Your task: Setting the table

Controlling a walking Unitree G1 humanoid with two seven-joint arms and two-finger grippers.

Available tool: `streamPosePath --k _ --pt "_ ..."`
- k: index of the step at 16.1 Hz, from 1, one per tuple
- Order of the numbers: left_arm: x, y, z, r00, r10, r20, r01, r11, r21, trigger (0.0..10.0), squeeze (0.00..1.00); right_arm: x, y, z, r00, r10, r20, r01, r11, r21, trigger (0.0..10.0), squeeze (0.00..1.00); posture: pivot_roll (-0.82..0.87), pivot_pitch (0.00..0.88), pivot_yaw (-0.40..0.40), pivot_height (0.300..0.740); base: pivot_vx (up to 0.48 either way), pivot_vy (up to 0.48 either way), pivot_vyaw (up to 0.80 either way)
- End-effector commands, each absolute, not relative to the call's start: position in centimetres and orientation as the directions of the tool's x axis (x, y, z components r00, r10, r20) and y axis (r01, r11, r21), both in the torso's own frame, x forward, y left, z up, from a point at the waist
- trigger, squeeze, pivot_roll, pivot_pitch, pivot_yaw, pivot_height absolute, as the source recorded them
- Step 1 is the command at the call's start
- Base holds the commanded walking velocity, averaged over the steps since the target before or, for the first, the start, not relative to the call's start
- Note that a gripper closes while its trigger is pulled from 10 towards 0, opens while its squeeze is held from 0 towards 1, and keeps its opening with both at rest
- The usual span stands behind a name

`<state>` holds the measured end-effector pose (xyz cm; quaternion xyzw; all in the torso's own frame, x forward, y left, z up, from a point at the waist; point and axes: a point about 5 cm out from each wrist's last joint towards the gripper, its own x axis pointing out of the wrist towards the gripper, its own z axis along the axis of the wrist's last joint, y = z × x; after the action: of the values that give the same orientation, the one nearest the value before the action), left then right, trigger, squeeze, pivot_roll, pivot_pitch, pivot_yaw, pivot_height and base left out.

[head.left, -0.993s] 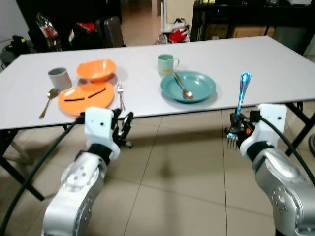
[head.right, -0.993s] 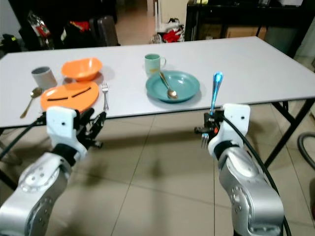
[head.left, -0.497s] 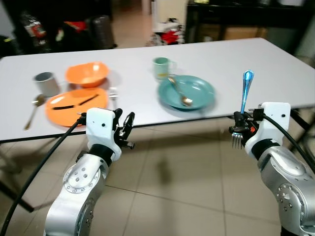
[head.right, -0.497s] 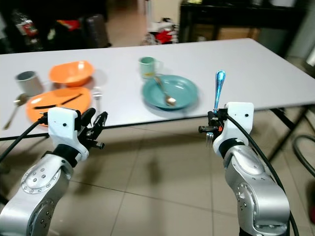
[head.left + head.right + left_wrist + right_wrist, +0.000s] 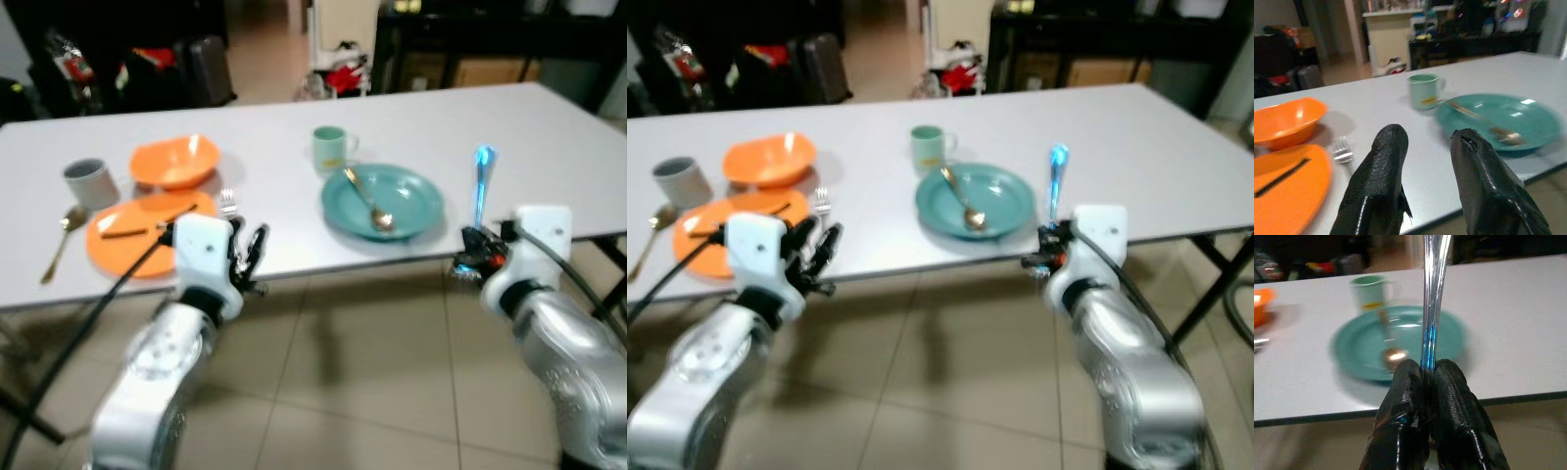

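Nothing here can be read: the green mug [image 5: 1423,90] beyond the open left jaws carries a small yellowish mark, but it is too blurred to make out.

A lived-in home dining area. A long white rectangular table [image 5: 549,127] on black legs stands on a beige tiled floor [image 5: 353,372]. It holds everyday tableware: a round teal plate [image 5: 383,201], a pale green mug [image 5: 332,148] and an orange plastic bowl [image 5: 174,161]. Behind it are dark luggage [image 5: 201,69] and a dark cabinet [image 5: 470,44].
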<state>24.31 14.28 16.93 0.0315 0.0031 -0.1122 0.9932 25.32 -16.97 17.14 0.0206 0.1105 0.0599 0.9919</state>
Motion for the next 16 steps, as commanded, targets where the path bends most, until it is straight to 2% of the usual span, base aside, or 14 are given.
streamPosePath --k 1,2,16 --pt "24.58 14.01 17.05 0.972 -0.235 -0.009 0.235 0.970 0.061 10.0 0.00 25.06 -17.50 17.50 0.972 0.107 -0.211 -0.101 0.994 0.040 10.0 0.00 -0.15 0.000 0.040 0.740 0.315 0.000 -0.80" --pt "24.65 14.04 17.04 0.971 -0.238 -0.008 0.238 0.969 0.062 10.0 0.00 24.86 -17.53 17.44 0.971 0.105 -0.215 -0.099 0.994 0.039 10.0 0.00 -0.15 0.000 0.040 0.740 0.315 0.000 -0.80" --pt "24.56 14.81 16.86 0.981 -0.194 -0.008 0.195 0.979 0.065 10.0 0.00 25.58 -17.24 17.64 0.963 0.164 -0.214 -0.166 0.986 0.006 10.0 0.00 -0.14 0.000 0.011 0.740 0.316 0.000 0.00"
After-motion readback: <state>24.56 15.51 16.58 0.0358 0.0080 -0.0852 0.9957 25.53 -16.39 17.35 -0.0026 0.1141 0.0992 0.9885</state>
